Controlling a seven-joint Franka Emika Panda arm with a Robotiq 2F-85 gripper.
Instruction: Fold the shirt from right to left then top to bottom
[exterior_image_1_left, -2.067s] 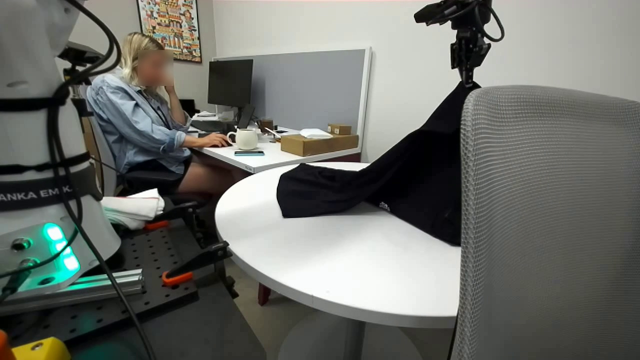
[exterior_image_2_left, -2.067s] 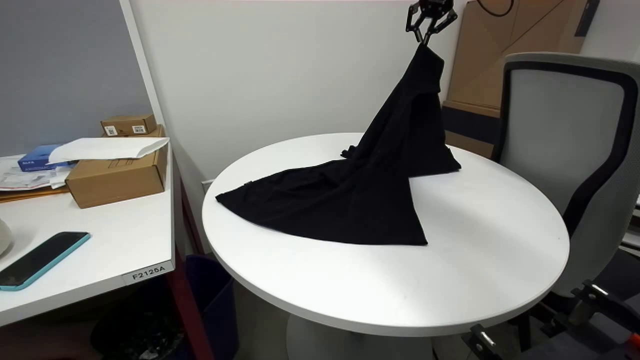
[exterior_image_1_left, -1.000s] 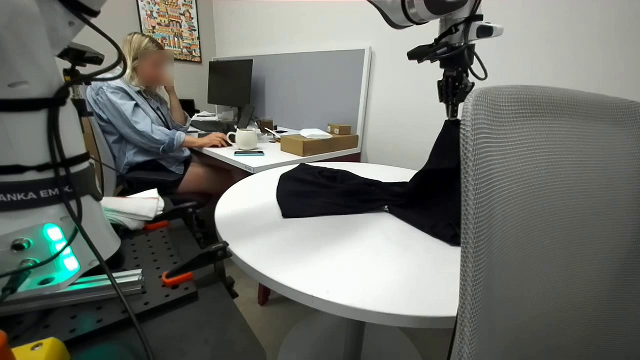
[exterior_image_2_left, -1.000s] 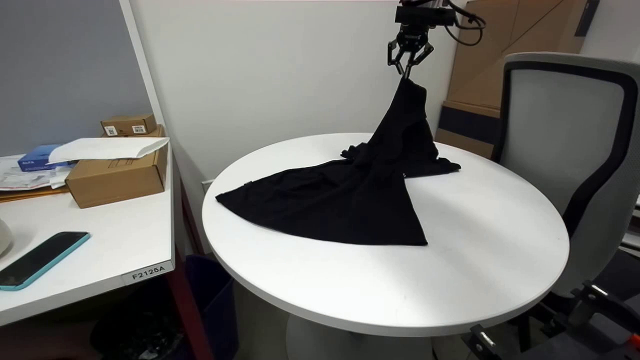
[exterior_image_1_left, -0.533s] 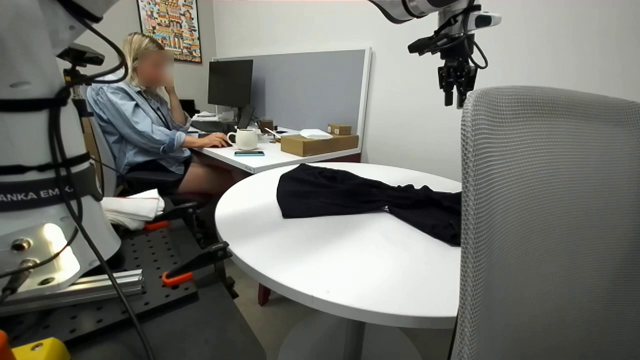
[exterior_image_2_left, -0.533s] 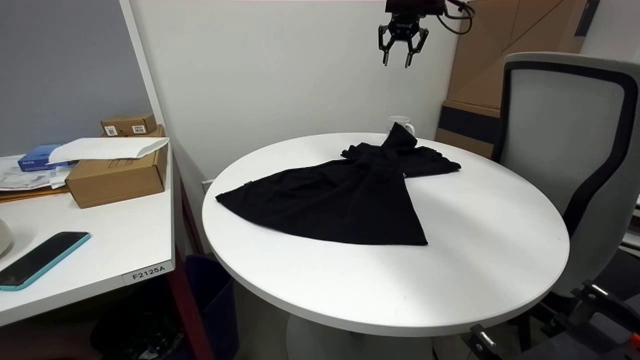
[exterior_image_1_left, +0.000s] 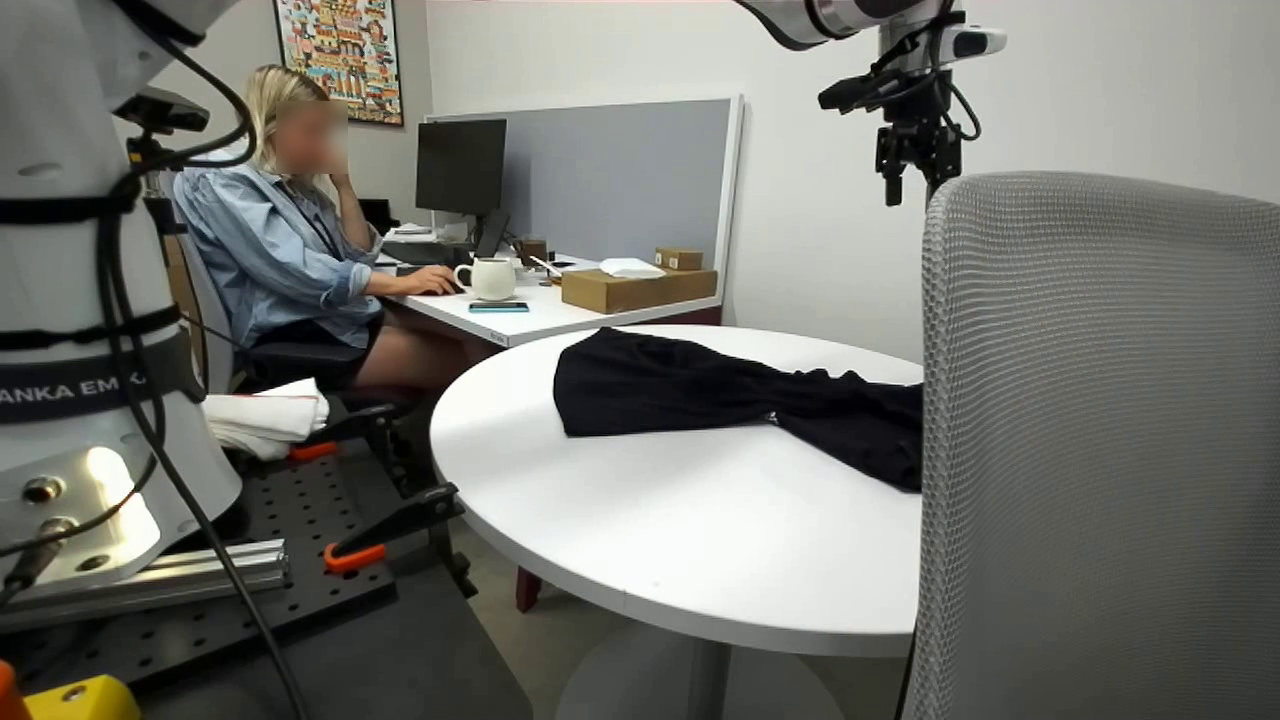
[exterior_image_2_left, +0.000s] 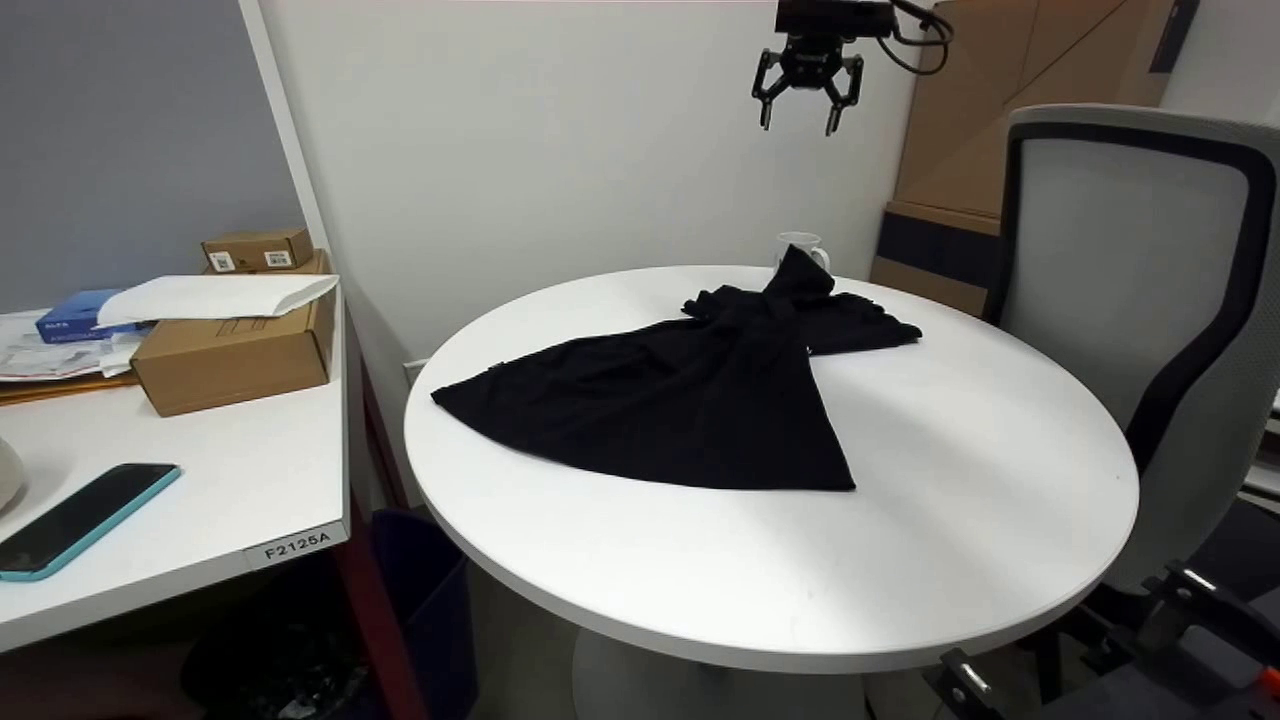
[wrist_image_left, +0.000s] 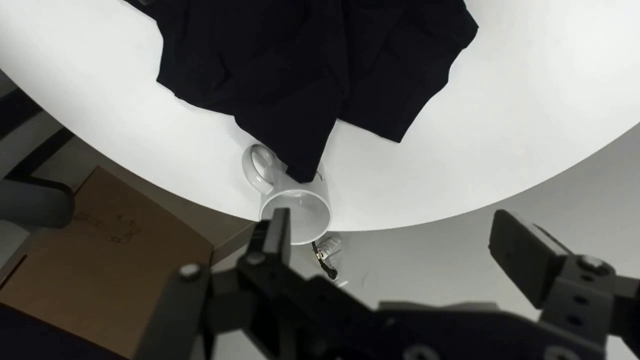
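Note:
The black shirt lies rumpled on the round white table, bunched at its far end. One corner of it rests over the side of a white mug, as the wrist view shows. In an exterior view the chair hides one end of the shirt. High above that bunched end hangs my gripper, apart from the cloth. Its fingers stand wide with nothing between them in the wrist view.
The mug stands near the table's far edge. A grey mesh chair is pushed up beside the table. A desk with boxes and a phone adjoins, and a person sits at it.
My gripper came down with the shirt's end in its jaws, then opened and let go. The cloth dropped onto the table and mug, which came into view. The gripper rose slightly.

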